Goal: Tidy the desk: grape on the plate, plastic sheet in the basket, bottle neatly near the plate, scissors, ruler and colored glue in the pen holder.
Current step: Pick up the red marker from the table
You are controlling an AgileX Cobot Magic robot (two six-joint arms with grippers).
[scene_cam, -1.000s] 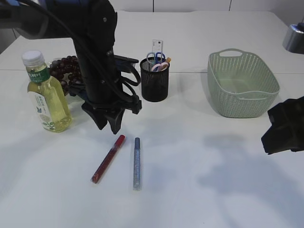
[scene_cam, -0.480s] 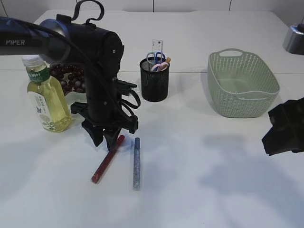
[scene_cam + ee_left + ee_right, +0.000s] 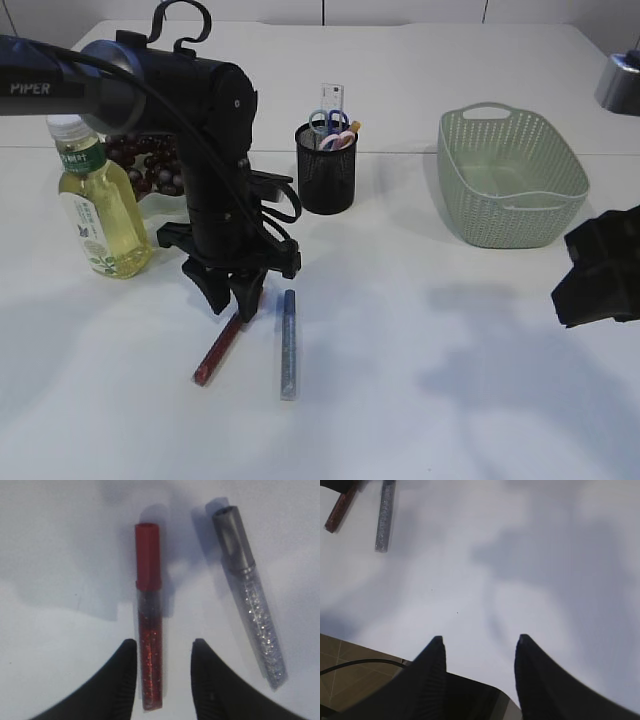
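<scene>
A red glitter glue tube (image 3: 149, 620) lies on the white table beside a silver one (image 3: 250, 595). My left gripper (image 3: 162, 647) is open and low over the red tube (image 3: 213, 358), its fingers either side of the tube's lower part without closing on it. The silver tube (image 3: 288, 345) lies just to the right. The black mesh pen holder (image 3: 326, 180) holds scissors (image 3: 328, 122) and a ruler (image 3: 332, 97). The bottle (image 3: 98, 210) stands at the left in front of the grapes (image 3: 140, 160). My right gripper (image 3: 479, 642) is open and empty. The plastic sheet is out of view.
A green basket (image 3: 510, 180) stands at the back right. The right arm (image 3: 600, 265) hangs at the right edge, over the table's front edge, with floor showing below it in the right wrist view. A grey object (image 3: 620, 80) sits at the far right corner.
My left gripper has come almost straight down and now straddles the red glue tube. Its jaws kept the same width. The right arm has not moved.
</scene>
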